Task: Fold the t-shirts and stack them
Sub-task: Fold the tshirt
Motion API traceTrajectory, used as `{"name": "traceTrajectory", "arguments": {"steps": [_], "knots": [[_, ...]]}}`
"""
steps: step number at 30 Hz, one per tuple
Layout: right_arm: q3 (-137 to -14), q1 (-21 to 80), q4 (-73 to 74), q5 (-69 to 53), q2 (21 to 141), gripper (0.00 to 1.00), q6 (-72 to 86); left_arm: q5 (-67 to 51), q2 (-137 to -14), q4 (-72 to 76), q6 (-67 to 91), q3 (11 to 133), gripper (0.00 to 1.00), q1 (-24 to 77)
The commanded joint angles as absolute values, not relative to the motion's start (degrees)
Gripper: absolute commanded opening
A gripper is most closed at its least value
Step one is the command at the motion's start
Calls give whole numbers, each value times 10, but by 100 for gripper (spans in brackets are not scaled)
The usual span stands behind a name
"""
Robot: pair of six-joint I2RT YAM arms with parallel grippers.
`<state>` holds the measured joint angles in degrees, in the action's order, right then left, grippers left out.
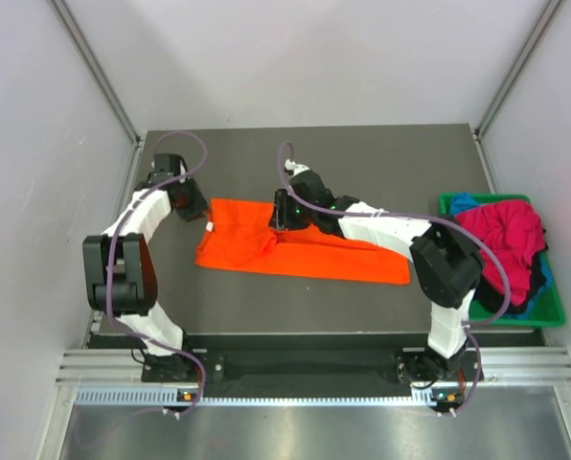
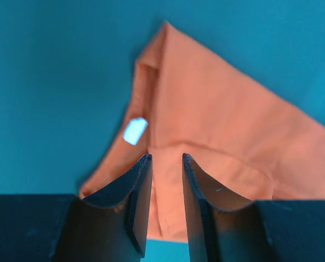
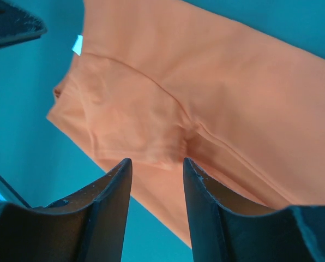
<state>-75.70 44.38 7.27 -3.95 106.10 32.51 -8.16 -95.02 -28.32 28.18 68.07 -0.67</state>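
A dark grey counter (image 1: 362,153) sits between pale walls (image 1: 295,57). The left pincer (image 2: 167,158), narrowly parted, hovers over the left edge of the orange shirt (image 1: 305,254). The right pincer (image 3: 157,161), parted wider, hangs above its middle. At far right, a green bin (image 1: 554,311) holds the magenta shirt (image 1: 506,235).

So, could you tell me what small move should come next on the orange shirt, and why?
Probably lower the left gripper and close it on the edge of the orange t-shirt near the white label. Its jaws stand open over the cloth, the right gripper is likewise open over the sleeve fold, so nothing is held yet.
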Motion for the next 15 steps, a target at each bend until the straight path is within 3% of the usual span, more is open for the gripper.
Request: {"name": "traceTrajectory", "arguments": {"steps": [1,8,15], "knots": [[-816,461,94,-6,1095,44,352,-128,-995,-267,276,727,34,-24],[-820,471,91,-6,1123,49,360,-161,-1077,-219,269,771,34,-44],[-812,480,80,-22,1150,48,367,-182,-1124,-218,246,808,34,-49]]}}
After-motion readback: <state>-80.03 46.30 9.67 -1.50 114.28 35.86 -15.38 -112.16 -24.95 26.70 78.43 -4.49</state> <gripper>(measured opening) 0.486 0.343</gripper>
